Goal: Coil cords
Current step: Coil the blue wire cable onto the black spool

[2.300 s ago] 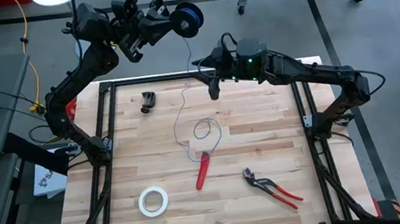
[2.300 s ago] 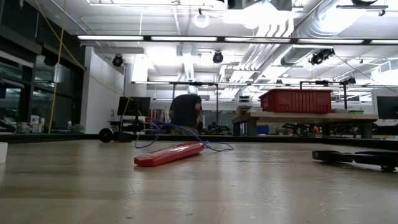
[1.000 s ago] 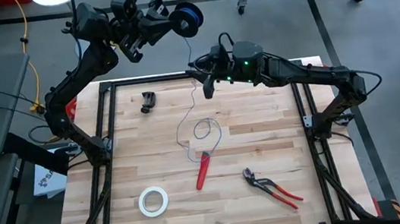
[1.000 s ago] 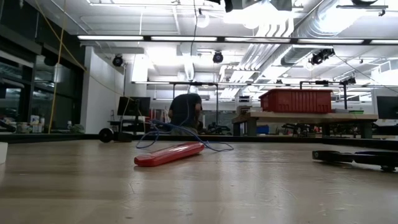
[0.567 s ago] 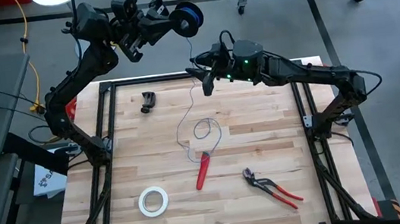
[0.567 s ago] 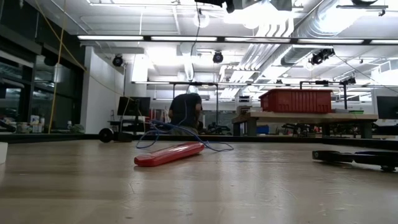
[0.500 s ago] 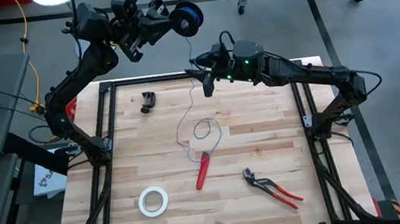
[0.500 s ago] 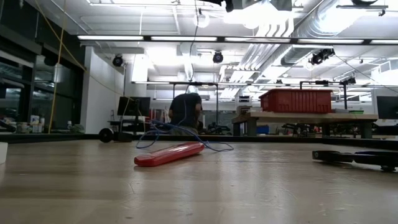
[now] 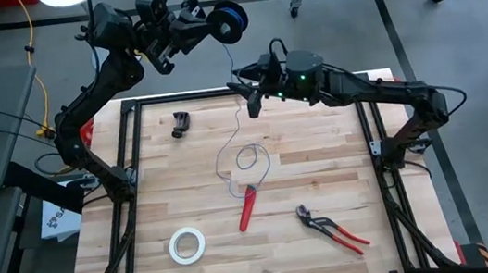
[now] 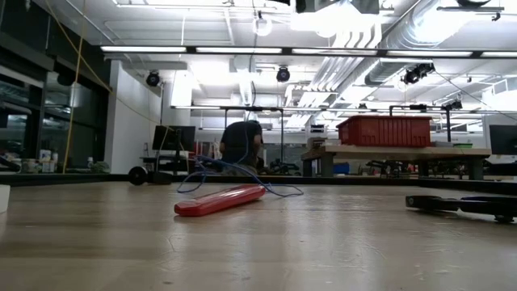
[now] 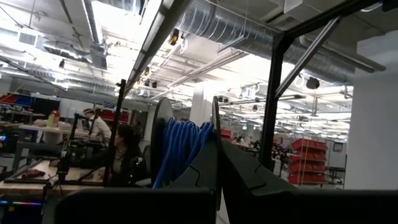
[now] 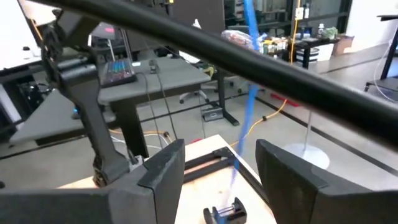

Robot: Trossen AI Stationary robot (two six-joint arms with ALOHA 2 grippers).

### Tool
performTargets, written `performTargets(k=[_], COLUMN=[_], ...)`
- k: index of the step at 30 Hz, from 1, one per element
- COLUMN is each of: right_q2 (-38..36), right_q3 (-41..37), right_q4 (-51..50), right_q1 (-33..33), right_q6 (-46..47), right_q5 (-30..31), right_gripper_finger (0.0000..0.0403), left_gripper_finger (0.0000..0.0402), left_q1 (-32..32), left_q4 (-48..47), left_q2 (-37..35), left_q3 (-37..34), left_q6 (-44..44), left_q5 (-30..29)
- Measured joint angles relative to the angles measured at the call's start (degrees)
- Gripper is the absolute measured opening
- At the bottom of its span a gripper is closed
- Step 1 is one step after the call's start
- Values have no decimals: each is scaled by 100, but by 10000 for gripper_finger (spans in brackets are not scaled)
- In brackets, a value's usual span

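A small black spool (image 9: pixel 230 22) wound with blue wire (image 11: pixel 180 146) hangs in the air beyond the table's far edge, with my left gripper (image 9: pixel 210 27) shut on it. From the spool the thin blue-violet wire (image 9: pixel 233 63) drops to the table. Its loose loops (image 9: pixel 249 159) lie there beside a red tool (image 9: pixel 247 207). My right gripper (image 9: pixel 245 97) stands open above the far edge. The wire (image 12: pixel 249 93) runs down through the gap between its fingers. My left gripper pinches the rim of one of the spool's thin black flanges (image 11: pixel 214 121) between its two shut fingers (image 11: pixel 233 177). The fingers slant upward toward the right. The spool is lifted clear of the table, standing on edge above the fingertips. My right gripper's open fingers (image 12: pixel 165 171) stand on either side of the wire; I cannot tell whether either touches it.
On the wooden table lie a white tape roll (image 9: pixel 186 245), red-handled pliers (image 9: pixel 333 228) and a small black clip (image 9: pixel 182 124). A black frame (image 9: pixel 134 150) borders the table. A yellow cable (image 9: pixel 36 78) hangs off to the left. A person (image 10: pixel 240 144) sits in the room behind.
My right gripper has stayed open around the wire and kept its place above the far edge. The wire still hangs from the spool through the gap. The loops on the table have not moved.
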Motion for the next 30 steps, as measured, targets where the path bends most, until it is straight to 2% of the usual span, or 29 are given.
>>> performTargets(k=[16,19,25,30], right_q2=[161,161,209,207], right_q3=[0,0,0,0], right_q4=[79,80,205,193], right_q1=[-42,-42,-42,-42], right_q6=[145,88,333,286], right_q5=[-90,-104,-107,-140], right_gripper_finger=[185,154,46,11], left_gripper_finger=[1,1,1,1], left_q1=[2,4,4,-2], left_q4=[-11,-22,-24,-24], left_q2=[0,0,1,22], left_q3=[0,0,0,0], left_q6=[-4,16,39,39], left_q5=[-131,-135,-218,-218])
